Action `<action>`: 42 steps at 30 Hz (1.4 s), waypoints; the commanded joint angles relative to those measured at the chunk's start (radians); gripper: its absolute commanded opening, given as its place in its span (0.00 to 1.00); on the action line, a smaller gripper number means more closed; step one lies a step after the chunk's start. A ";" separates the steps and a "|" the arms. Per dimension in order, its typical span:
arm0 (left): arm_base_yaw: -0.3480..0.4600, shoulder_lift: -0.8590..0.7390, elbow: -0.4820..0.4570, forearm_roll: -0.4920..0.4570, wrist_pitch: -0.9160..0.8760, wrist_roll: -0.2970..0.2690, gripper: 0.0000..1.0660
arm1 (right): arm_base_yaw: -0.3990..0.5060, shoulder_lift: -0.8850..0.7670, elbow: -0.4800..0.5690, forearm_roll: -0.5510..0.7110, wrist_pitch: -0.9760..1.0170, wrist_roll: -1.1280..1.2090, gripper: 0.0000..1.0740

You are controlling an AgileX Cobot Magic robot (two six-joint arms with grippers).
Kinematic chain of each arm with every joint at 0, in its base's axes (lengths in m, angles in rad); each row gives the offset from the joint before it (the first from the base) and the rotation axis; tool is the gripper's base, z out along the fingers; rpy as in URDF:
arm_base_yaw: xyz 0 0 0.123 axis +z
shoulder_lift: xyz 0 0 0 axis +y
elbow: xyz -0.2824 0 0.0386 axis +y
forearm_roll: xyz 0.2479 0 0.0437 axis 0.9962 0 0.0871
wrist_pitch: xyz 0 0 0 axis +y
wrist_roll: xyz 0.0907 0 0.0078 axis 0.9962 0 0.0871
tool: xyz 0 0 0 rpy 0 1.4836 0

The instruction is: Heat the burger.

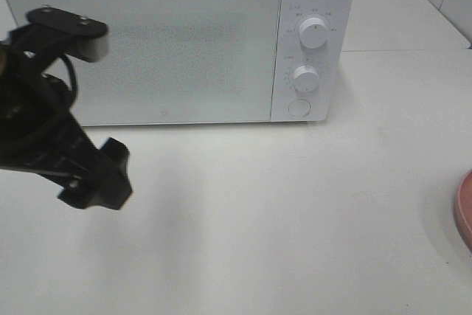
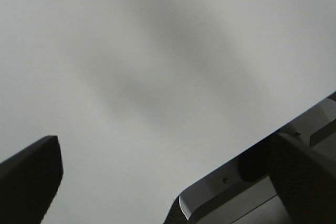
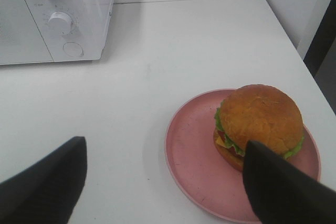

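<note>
You have a white microwave standing at the far side of the white table, its door shut and its two round dials stacked on the right-hand control panel, with a round button below them. Your left arm hangs over the near left of the table, in front of the microwave's left end, and its gripper stands with the jaws spread wide apart and nothing between them; in the left wrist view you see only bare table surface and a soft shadow under the fingers, plus a bit of grey metal beside one finger.

The burger sits on the pink plate well to the right of the microwave, nearer the table's right edge; from the high camera you catch only a thin arc of that plate at the right border, and the burger itself is out of that view. It lies toward the right side of the plate, bun top up, with lettuce, cheese and tomato showing at its rim.

Your right gripper hovers above the plate's near side with its jaws parted wide, holding nothing; one dark finger overlaps the burger's near edge in the wrist view, and you cannot tell whether it touches
</note>
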 commanded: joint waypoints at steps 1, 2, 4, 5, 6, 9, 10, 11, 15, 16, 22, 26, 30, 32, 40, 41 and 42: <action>0.143 -0.072 0.000 -0.006 0.098 -0.007 0.94 | -0.003 -0.025 -0.002 0.001 -0.003 -0.004 0.71; 0.183 -0.089 0.000 -0.006 0.118 -0.003 0.94 | -0.003 -0.025 -0.002 0.001 -0.003 -0.004 0.71; 0.263 -0.121 0.000 -0.006 0.154 0.005 0.94 | -0.003 -0.025 -0.002 0.001 -0.003 -0.004 0.71; 0.296 -0.140 0.000 -0.006 0.167 0.006 0.94 | -0.003 -0.025 -0.002 0.001 -0.003 -0.004 0.71; 0.296 -0.140 0.000 -0.006 0.167 0.006 0.94 | -0.003 -0.025 -0.002 0.001 -0.003 -0.004 0.71; 0.411 -0.187 0.000 -0.005 0.215 0.008 0.94 | -0.003 -0.025 -0.002 0.001 -0.003 -0.004 0.71; 0.489 -0.215 0.000 -0.004 0.251 0.025 0.94 | -0.003 -0.025 -0.002 0.001 -0.003 -0.004 0.71; 0.559 -0.245 0.000 -0.004 0.284 0.054 0.94 | -0.003 -0.025 -0.002 0.001 -0.003 -0.004 0.71; 0.630 -0.291 0.006 -0.010 0.311 0.078 0.94 | -0.003 -0.025 -0.002 0.001 -0.003 -0.004 0.71; 0.646 -0.312 0.013 -0.021 0.312 0.078 0.94 | -0.003 -0.025 -0.002 0.001 -0.003 -0.004 0.71; 0.667 -0.472 0.159 -0.042 0.238 0.089 0.94 | -0.003 -0.025 -0.002 0.001 -0.003 -0.004 0.71; 0.667 -0.537 0.234 -0.040 0.210 0.089 0.94 | -0.003 -0.025 -0.002 0.001 -0.003 -0.004 0.71; 0.667 -0.655 0.350 -0.040 0.152 0.089 0.94 | -0.003 -0.025 -0.002 0.001 -0.003 -0.004 0.71; 0.667 -0.677 0.367 -0.041 0.143 0.089 0.94 | -0.003 -0.025 -0.002 0.001 -0.003 -0.004 0.71; 0.667 -0.892 0.431 -0.050 0.157 0.089 0.94 | -0.003 -0.025 -0.002 0.001 -0.003 -0.004 0.71; 0.667 -0.944 0.427 -0.050 0.156 0.090 0.94 | -0.003 -0.025 -0.002 0.001 -0.003 -0.004 0.71; 0.667 -0.972 0.427 -0.050 0.156 0.090 0.94 | -0.003 -0.025 -0.002 0.001 -0.003 -0.004 0.71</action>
